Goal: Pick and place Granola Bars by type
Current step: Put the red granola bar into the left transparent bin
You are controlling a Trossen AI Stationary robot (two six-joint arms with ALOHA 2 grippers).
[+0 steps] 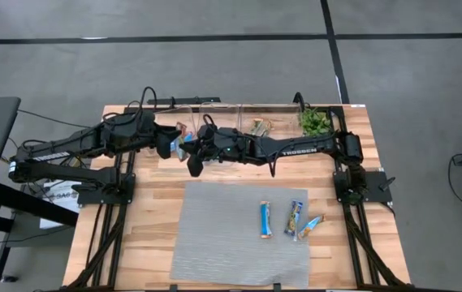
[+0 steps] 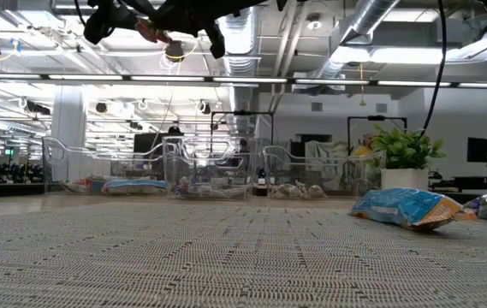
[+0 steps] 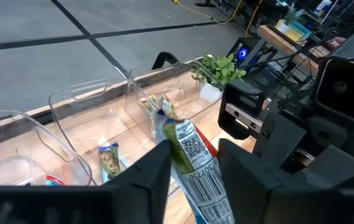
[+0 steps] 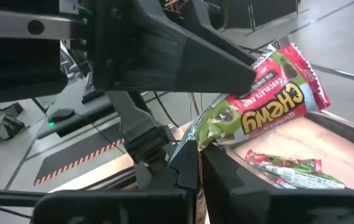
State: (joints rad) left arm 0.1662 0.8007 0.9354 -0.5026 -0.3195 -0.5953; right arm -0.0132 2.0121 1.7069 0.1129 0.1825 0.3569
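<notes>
Risk noted: both pincers meet over the bins at the bench's far edge, and the red-and-green chewy bar (image 4: 264, 106) appears to be gripped by the right one while the left closes around its other end. If one pincer lets go late or the arms pull apart, the wrapper may tear or slip; if the right lets go too soon, the bar could drop into the wrong bin (image 1: 202, 113) or onto the bench (image 1: 149, 211). The arms are also crowded enough that contact between them looks possible. The left pincer (image 3: 192, 158) is still closing around one end of the bar, barcode side facing its camera, the wrapper standing up between its fingers. The right pincer (image 4: 198, 158) is nearly shut, its tips pinching the opposite end of what I judge to be the same bar, with the left arm's fingers directly above it. The bar hangs in the air above the bins, clear of the bench. Another bar (image 4: 292, 168) lies in the bin below. Three blue bars (image 1: 294, 219) rest on the grey mat (image 1: 214, 243), well apart from both pincers. A plant (image 1: 316, 122) stands at the far right corner.
</notes>
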